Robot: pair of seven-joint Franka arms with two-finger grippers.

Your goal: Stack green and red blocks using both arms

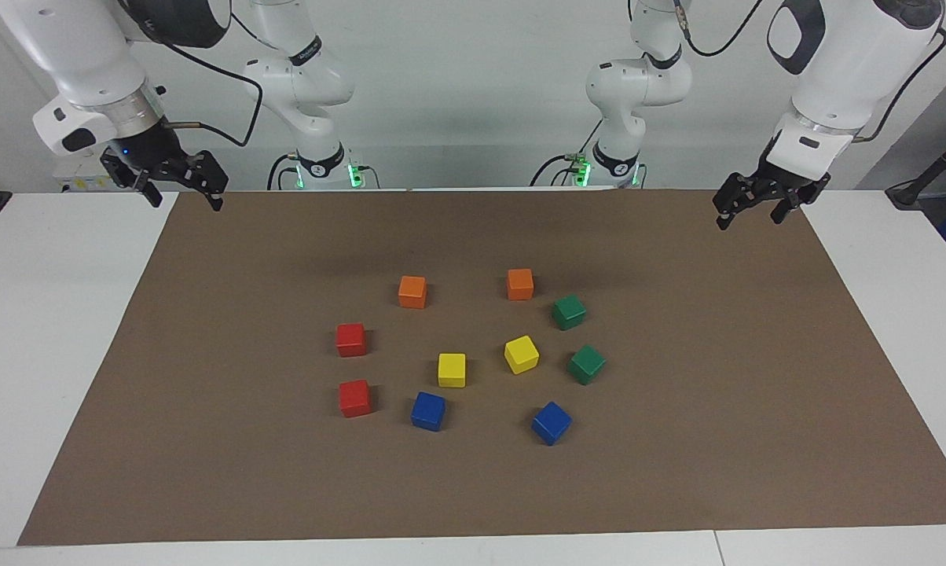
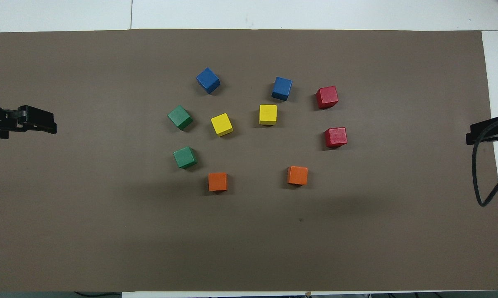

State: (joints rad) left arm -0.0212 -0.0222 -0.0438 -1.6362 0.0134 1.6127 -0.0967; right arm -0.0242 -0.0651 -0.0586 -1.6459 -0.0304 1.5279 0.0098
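Two green blocks (image 1: 569,312) (image 1: 586,364) sit apart on the brown mat toward the left arm's end; they also show in the overhead view (image 2: 185,157) (image 2: 180,117). Two red blocks (image 1: 351,339) (image 1: 355,398) sit apart toward the right arm's end, also in the overhead view (image 2: 336,137) (image 2: 327,97). My left gripper (image 1: 748,218) (image 2: 38,123) hangs open and empty over the mat's edge at its own end. My right gripper (image 1: 186,200) (image 2: 476,134) hangs open and empty over the mat's edge at its end. Both arms wait, well away from the blocks.
Two orange cubes (image 1: 412,292) (image 1: 520,284) lie nearest the robots. Two yellow cubes (image 1: 452,369) (image 1: 521,354) lie in the middle of the cluster. Two blue cubes (image 1: 428,410) (image 1: 551,423) lie farthest from the robots. All rest on the brown mat (image 1: 756,440).
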